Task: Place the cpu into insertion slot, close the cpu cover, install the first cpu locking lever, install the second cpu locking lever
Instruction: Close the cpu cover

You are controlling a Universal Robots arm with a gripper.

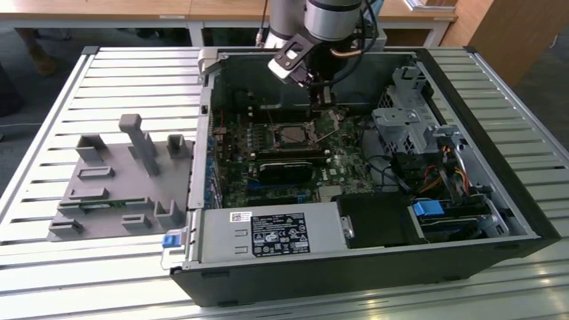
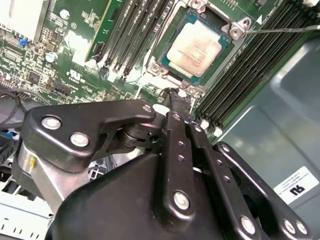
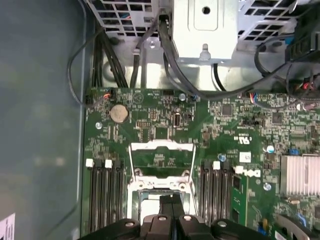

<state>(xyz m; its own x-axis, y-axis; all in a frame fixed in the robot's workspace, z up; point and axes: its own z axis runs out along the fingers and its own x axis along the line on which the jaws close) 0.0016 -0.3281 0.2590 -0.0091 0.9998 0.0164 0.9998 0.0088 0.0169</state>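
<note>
The open black computer case (image 1: 356, 267) on the slatted metal counter (image 1: 106, 80) holds the green motherboard (image 3: 150, 125). Long black memory slots (image 2: 250, 65) flank the silver-rimmed square insertion slot (image 2: 240, 27). The silver-grey square cpu (image 2: 195, 46) sits inside it, and the thin silver cpu cover (image 3: 162, 145) is open. The end effector (image 2: 175, 97), fingers together, hovers beside the slot.

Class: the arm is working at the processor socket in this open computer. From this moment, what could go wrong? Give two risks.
1. The gripper hangs close beside the insertion slot, where the cpu already lies; a sideways slip could scrape the chip or the memory slots.
2. The cpu cover lies flipped open; pushed off-centre, it might come down skewed on the cpu.
</note>
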